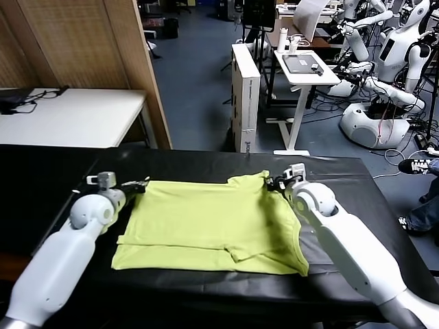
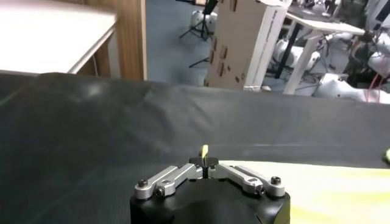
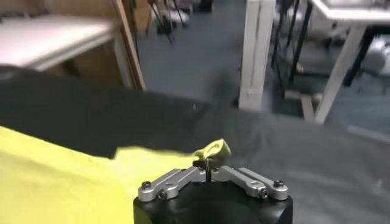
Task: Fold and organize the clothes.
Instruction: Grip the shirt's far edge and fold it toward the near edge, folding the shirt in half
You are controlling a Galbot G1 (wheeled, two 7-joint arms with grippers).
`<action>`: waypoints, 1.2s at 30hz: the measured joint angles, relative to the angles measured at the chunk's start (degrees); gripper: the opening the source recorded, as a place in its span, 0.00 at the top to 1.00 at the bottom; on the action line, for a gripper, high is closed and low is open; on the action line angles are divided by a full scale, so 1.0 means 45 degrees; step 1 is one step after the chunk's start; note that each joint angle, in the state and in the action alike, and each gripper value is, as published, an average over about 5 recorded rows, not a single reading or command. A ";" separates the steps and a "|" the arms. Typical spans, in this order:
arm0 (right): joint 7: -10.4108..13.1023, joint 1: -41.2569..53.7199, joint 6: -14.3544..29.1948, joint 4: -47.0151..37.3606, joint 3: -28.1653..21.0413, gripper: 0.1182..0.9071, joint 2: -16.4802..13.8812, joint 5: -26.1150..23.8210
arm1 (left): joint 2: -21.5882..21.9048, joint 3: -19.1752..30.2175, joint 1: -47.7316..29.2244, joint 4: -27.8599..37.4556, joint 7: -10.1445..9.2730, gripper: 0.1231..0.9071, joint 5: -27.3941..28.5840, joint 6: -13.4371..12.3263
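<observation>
Cloth first: the T-shirt (image 1: 212, 223) is thin, soft cotton, light enough to lift by two pinches, and I judge it will sag and drape the moment it leaves the surface, with no stiffness to hold a crease by itself. It should not slip much against the black covering, but a loose layer could slide over the one beneath. The best places to take hold are the far corners, where an edge can be pinched without gathering extra layers, and that is where I have it.

The shirt is plain lime yellow-green, with its far edge held up off the desk, and already partly folded into a rough rectangle in the middle of the desk (image 1: 62, 171). A sleeve or flap is tucked across its near right part, and a small peak of fabric rises at the far right edge. I cannot make out the neck or any label from here.

My left hand (image 1: 139, 184) is at the far left corner, fingers together on a small tag of yellow fabric, seen in the left wrist view (image 2: 205, 150). My right hand (image 1: 277, 182) is at the far right corner, clamped on a crumpled tuft of the shirt (image 3: 214, 148).

Beyond the desk stand a white table (image 1: 68, 116), a wooden partition (image 1: 82, 41) and other robots (image 1: 384, 75).
</observation>
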 joint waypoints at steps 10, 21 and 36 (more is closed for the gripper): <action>-0.0023 -0.3204 -0.0582 0.2862 0.1569 0.97 -0.1640 0.0081 | 0.0646 -0.2004 0.3288 -0.3009 0.0098 0.97 0.0137 0.0060; -0.0018 -0.5400 -0.1151 0.3992 0.2284 0.97 -0.2243 0.0206 | 0.0062 -0.3377 0.6138 -0.5308 0.0073 0.97 0.0645 0.0134; -0.0018 -0.6201 -0.1305 0.4465 0.2534 0.77 -0.2397 0.0633 | -0.0670 -0.4524 0.8329 -0.5934 0.0028 0.96 0.1093 0.0109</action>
